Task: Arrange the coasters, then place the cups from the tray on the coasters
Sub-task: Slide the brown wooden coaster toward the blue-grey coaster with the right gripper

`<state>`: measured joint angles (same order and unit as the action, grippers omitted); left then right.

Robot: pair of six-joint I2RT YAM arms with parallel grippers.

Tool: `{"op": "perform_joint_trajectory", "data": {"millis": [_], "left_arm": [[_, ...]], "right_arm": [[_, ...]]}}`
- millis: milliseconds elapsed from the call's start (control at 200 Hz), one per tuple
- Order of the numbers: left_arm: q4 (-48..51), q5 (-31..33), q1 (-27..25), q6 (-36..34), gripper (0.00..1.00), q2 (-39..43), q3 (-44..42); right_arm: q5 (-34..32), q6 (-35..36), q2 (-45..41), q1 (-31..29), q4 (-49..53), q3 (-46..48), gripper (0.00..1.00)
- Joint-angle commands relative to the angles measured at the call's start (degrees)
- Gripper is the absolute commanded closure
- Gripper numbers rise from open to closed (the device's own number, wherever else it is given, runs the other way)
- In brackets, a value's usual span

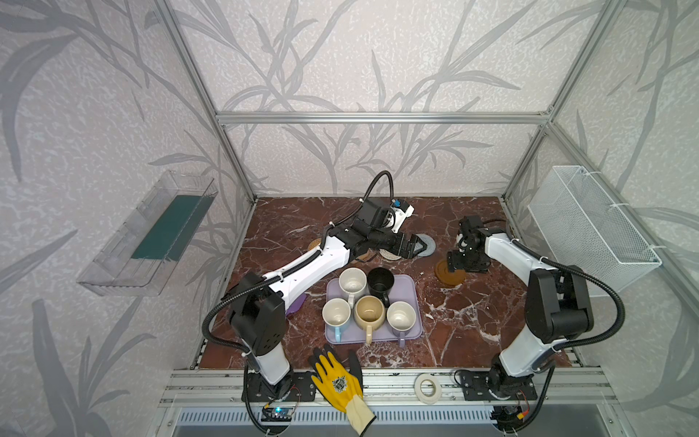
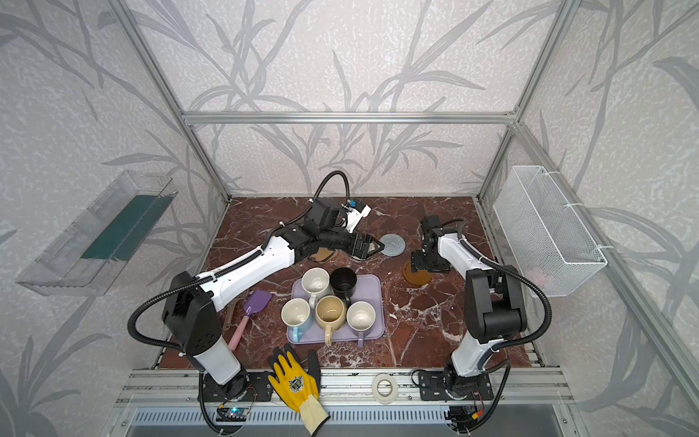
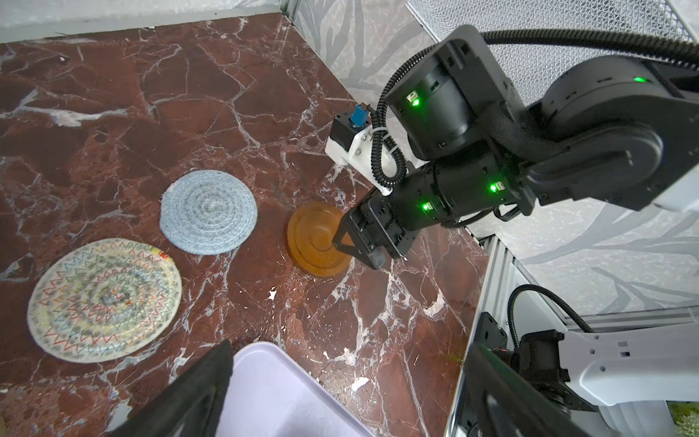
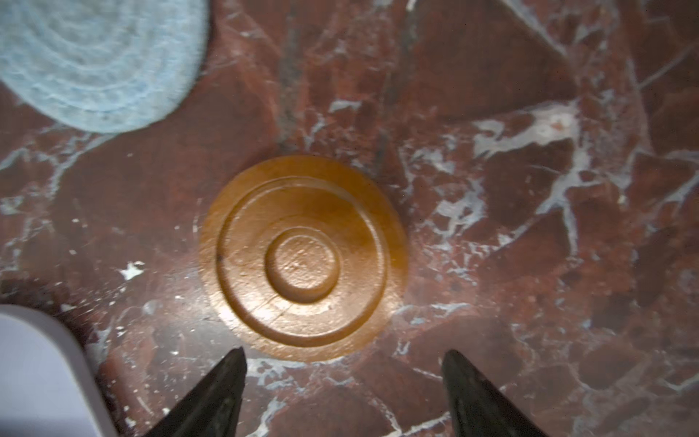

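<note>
In both top views the five cups [image 1: 370,312] stand packed together on the tray [image 1: 411,289], none yet on a mat. The coasters lie on the table [image 1: 472,321] behind the tray. The grey-blue coaster [image 2: 392,245] shows plainly, but the orange coaster [image 1: 314,244] and the paw-shaped coaster [image 2: 321,255] are partly hidden under the left arm [image 1: 314,261], so I cannot tell whether they overlap. The left gripper [image 1: 423,246] hangs spread and empty beside the grey-blue coaster. The right gripper [image 1: 454,266] points down at the brown disc [image 1: 450,279]. The two arms work near each other, and a reach across the middle could make them collide.

In the left wrist view the cream coaster [image 3: 104,299], the grey-blue coaster and the brown disc lie apart in a rough row, all flat on the table. The right gripper is parted over the disc's edge.

In the right wrist view its fingers [image 4: 227,393] stand spread with nothing between them, and the disc lies just ahead. The disc looks thin and hard. A pinch on it may slip off the rim, skid it toward the tray corner, or scrape the table. Lifting one cup out of the tight cluster may knock a neighbour or catch a handle.
</note>
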<state>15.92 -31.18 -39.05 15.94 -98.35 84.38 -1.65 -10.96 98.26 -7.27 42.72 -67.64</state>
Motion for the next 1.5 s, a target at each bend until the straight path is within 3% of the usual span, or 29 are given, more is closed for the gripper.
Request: {"op": "perform_joint_trajectory", "data": {"millis": [0,325,935,1495], "left_arm": [[1.74,1.1,-0.09,-2.8,0.02,-1.51,1.85],[1.72,2.79,-0.15,-3.84,0.02,-1.84,1.76],[1.41,4.63,-0.07,-3.36,0.02,-0.36,0.7],[0.02,6.54,-0.07,-1.6,0.02,-1.18,0.86]], "right_arm": [[-1.56,-0.39,2.73,0.27,-1.13,-0.59,0.24],[-2.22,-1.36,7.58,0.8,-2.37,-2.94,0.38],[-1.96,-1.35,12.85,4.42,-3.54,-3.67,0.52],[-3.02,-0.22,23.4,7.27,1.34,-19.69,0.57]]}}
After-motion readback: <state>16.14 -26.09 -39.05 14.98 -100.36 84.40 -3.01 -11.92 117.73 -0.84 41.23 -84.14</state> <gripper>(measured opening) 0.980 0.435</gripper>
